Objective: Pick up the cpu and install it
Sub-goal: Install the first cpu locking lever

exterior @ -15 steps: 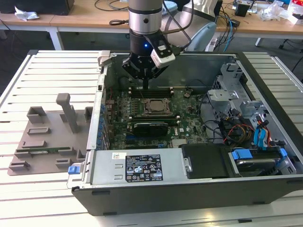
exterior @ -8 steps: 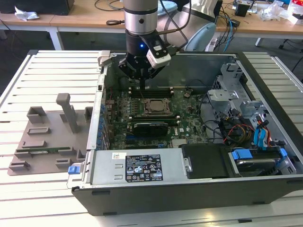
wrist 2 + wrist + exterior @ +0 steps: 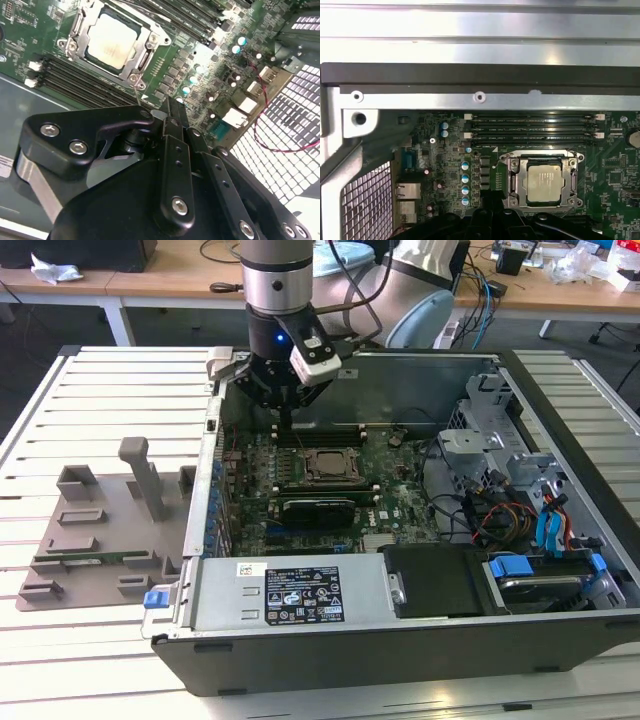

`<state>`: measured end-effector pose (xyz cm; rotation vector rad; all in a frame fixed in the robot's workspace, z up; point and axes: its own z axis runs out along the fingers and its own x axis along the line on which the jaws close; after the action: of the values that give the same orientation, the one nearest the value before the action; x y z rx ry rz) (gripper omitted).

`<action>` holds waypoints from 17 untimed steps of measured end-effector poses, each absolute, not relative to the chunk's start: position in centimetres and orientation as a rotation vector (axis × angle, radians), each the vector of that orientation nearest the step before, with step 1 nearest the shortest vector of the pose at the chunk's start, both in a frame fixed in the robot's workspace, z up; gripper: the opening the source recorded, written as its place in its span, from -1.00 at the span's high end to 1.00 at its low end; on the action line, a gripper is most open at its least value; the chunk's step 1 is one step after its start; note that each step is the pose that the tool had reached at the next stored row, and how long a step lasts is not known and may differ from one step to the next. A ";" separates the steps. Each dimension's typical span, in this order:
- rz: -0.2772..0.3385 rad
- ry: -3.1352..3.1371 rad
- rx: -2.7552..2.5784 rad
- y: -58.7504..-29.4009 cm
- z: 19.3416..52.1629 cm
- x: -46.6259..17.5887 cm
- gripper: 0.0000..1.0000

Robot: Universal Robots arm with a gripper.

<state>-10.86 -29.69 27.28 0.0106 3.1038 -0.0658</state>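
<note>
White slatted table (image 3: 110,390), open computer case (image 3: 400,640), grey tray (image 3: 90,540)

The black gripper's (image 3: 172,112) fingertips sit foreshortened behind its own linkage in the second wrist view, their gap unreadable. In the first wrist view, the green motherboard (image 3: 445,150) runs off frame behind that linkage.

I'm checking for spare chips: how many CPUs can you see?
1. The cpu sits in the socket on the motherboard, inside the computer case, seen in both wrist views. Another could be hidden in the grey tray's recesses.
</note>
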 end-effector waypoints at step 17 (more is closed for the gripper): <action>0.001 3.105 0.012 -28.9 26.4 -12.4 0.79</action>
<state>-12.43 -28.85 26.42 0.0118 3.1048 0.0015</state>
